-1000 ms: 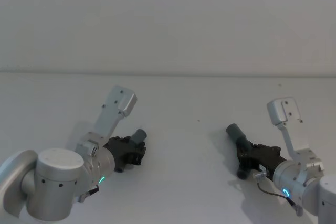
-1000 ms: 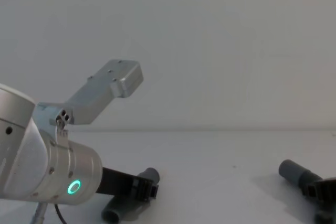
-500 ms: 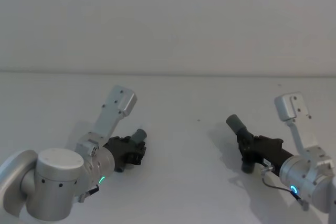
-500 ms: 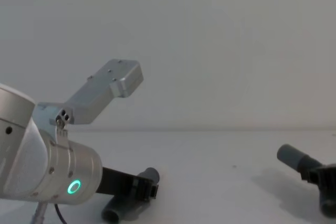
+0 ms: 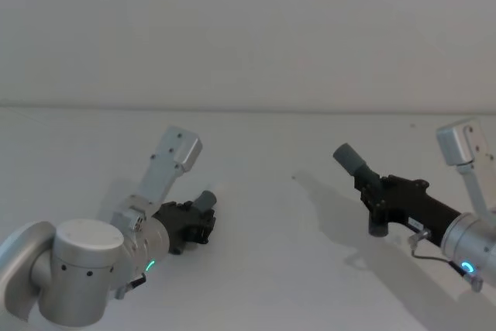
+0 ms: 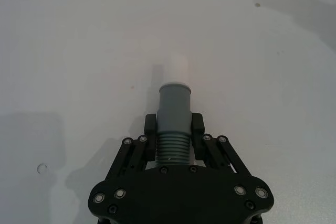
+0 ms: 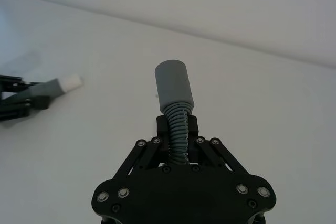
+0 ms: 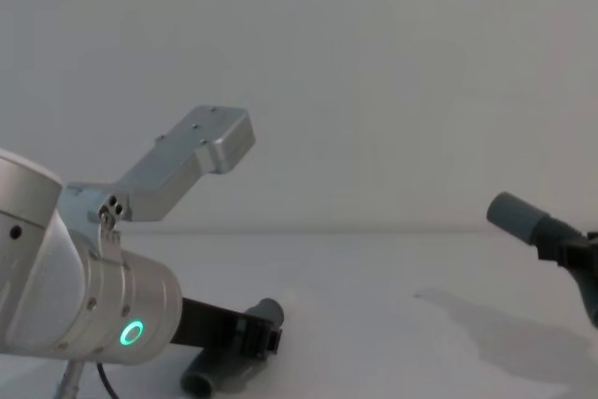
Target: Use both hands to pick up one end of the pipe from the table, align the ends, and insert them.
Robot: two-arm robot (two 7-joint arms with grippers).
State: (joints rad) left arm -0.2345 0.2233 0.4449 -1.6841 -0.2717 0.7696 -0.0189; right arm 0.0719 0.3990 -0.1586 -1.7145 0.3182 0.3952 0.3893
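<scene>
- Our right pincer, clamped on the socket piece, has raised it clear of the counter over the last second.
- Our left pincer stays closed on the white-tipped piece, low at the counter.
- We judge the left lift comes next, then alignment.

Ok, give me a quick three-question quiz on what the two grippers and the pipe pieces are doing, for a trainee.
1. True or false: the right gripper holds its socket piece above the table.
2. Which gripper holds the white-tipped piece? A) left gripper B) right gripper C) neither.
3. Fill in: the two pieces are ___, joined or apart.
Key: 1 true; 2 A; 3 apart.
</scene>
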